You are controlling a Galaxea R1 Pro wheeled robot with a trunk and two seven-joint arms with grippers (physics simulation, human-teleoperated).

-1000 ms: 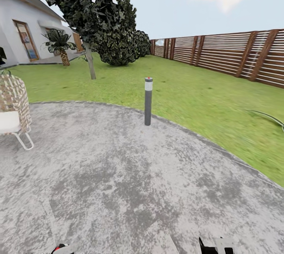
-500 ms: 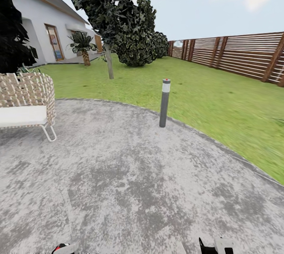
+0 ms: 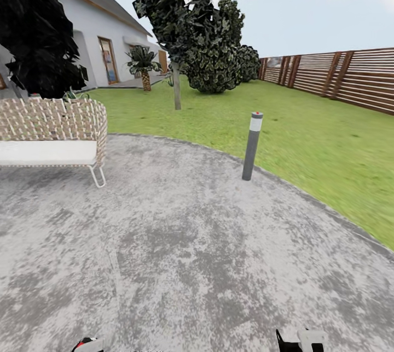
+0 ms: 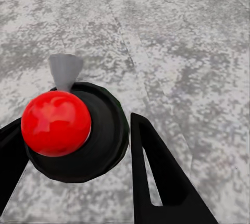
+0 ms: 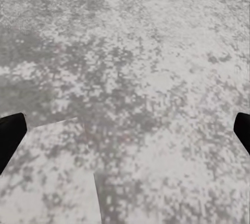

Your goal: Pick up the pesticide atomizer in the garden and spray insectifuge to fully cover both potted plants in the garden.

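In the left wrist view the pesticide atomizer [image 4: 101, 140] is seen from above: a red ball on a dark round top with a pale grey nozzle. My left gripper [image 4: 78, 130] is shut on it, one black finger [image 4: 156, 177] on each side. Its red part also peeks in at the head view's lower edge [image 3: 82, 344]. My right gripper [image 5: 125, 130] hangs open over bare paving, nothing between its fingers, and also shows in the head view [image 3: 302, 341]. The potted plants are out of view. The garden's lawn [image 3: 306, 133] lies ahead.
I stand on a round grey paved patch [image 3: 180, 242]. A grey post with a red-dotted top [image 3: 251, 146] stands at its rim. A woven sofa with a white cushion [image 3: 52, 133] sits left. Trees [image 3: 180, 13], a white house [image 3: 104, 40] and a brown slatted fence [image 3: 350, 76] lie beyond.
The camera has turned left, so the whole scene has shifted right and the woven sofa has come further into view. Both grippers hold the same pose.
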